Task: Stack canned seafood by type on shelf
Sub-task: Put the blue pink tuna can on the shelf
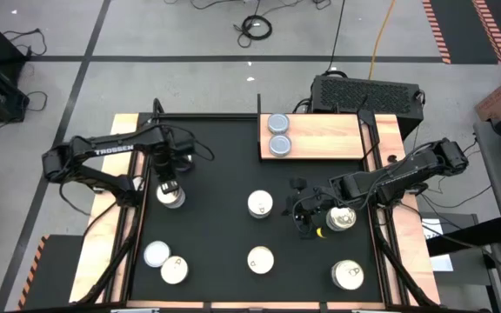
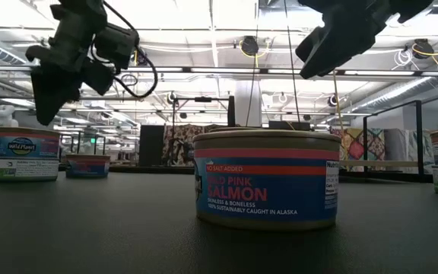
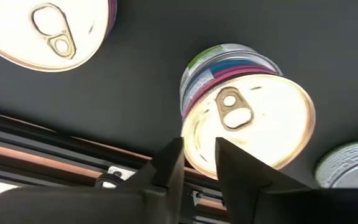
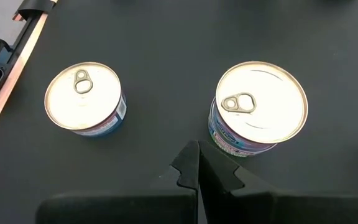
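A: Salmon tin (image 2: 267, 179) fills our low view, standing among other tins on the black mat (image 1: 216, 217). Two silvery tins (image 1: 278, 135) already sit on the wooden shelf (image 1: 320, 139).

B: Our left gripper (image 3: 199, 162) hangs over a pull-tab tin (image 3: 247, 127), fingers slightly apart, too narrow to straddle it; descending now could knock it. Our right gripper (image 4: 194, 168), fingers together, hovers beside another tin (image 4: 260, 109).
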`<state>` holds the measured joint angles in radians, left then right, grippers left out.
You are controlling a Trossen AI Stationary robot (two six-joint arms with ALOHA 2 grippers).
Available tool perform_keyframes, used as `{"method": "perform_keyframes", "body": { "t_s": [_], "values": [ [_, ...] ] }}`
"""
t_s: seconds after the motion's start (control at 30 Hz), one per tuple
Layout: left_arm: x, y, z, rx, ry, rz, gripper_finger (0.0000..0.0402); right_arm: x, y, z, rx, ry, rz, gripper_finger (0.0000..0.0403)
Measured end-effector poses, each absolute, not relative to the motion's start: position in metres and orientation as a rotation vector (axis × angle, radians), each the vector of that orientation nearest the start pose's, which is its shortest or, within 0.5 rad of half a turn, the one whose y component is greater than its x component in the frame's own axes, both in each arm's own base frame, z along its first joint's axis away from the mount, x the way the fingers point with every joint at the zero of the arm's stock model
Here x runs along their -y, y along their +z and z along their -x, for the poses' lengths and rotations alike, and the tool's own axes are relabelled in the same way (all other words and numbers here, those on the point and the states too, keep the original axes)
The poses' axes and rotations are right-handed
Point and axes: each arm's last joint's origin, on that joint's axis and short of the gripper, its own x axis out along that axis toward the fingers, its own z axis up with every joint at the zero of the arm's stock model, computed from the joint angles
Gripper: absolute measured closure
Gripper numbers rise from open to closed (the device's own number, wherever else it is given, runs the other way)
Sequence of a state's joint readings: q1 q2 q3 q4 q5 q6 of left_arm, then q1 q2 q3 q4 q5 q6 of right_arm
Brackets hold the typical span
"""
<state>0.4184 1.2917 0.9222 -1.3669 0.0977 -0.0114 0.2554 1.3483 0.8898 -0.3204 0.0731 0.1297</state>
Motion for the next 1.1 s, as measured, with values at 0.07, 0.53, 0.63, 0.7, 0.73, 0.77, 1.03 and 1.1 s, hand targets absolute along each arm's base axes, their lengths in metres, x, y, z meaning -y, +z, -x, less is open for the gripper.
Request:
{"method": "perform_keyframes", "body": {
  "t_s": [0.07, 0.53, 0.63, 0.7, 0.73, 0.77, 1.03, 1.1],
  "values": [
    [-0.072, 0.226, -0.169, -1.705, 0.248, 0.455, 0.0279, -0.068, 0.238, -0.268, -0.780, 0.123, 0.005, 0.0403],
    [-0.086, 0.209, -0.177, -1.779, 0.164, 0.402, 0.0228, -0.068, 0.238, -0.268, -0.786, 0.123, 0.005, 0.0403],
    [-0.091, 0.205, -0.178, -1.797, 0.156, 0.413, 0.0228, -0.068, 0.238, -0.268, -0.789, 0.121, 0.003, 0.0403],
    [-0.093, 0.202, -0.178, -1.808, 0.151, 0.426, 0.0228, -0.068, 0.237, -0.267, -0.794, 0.120, 0.002, 0.0403],
    [-0.095, 0.201, -0.179, -1.815, 0.144, 0.435, 0.0228, -0.068, 0.237, -0.267, -0.795, 0.120, 0.001, 0.0403],
    [-0.096, 0.200, -0.179, -1.817, 0.126, 0.445, 0.0228, -0.068, 0.237, -0.267, -0.794, 0.120, 0.001, 0.0403],
    [-0.096, 0.191, -0.184, -1.817, 0.009, 0.521, 0.0230, -0.068, 0.237, -0.267, -0.799, 0.120, 0.002, 0.0403],
    [-0.096, 0.190, -0.184, -1.813, -0.002, 0.537, 0.0237, -0.068, 0.237, -0.267, -0.803, 0.120, 0.003, 0.0403]
  ]
}}
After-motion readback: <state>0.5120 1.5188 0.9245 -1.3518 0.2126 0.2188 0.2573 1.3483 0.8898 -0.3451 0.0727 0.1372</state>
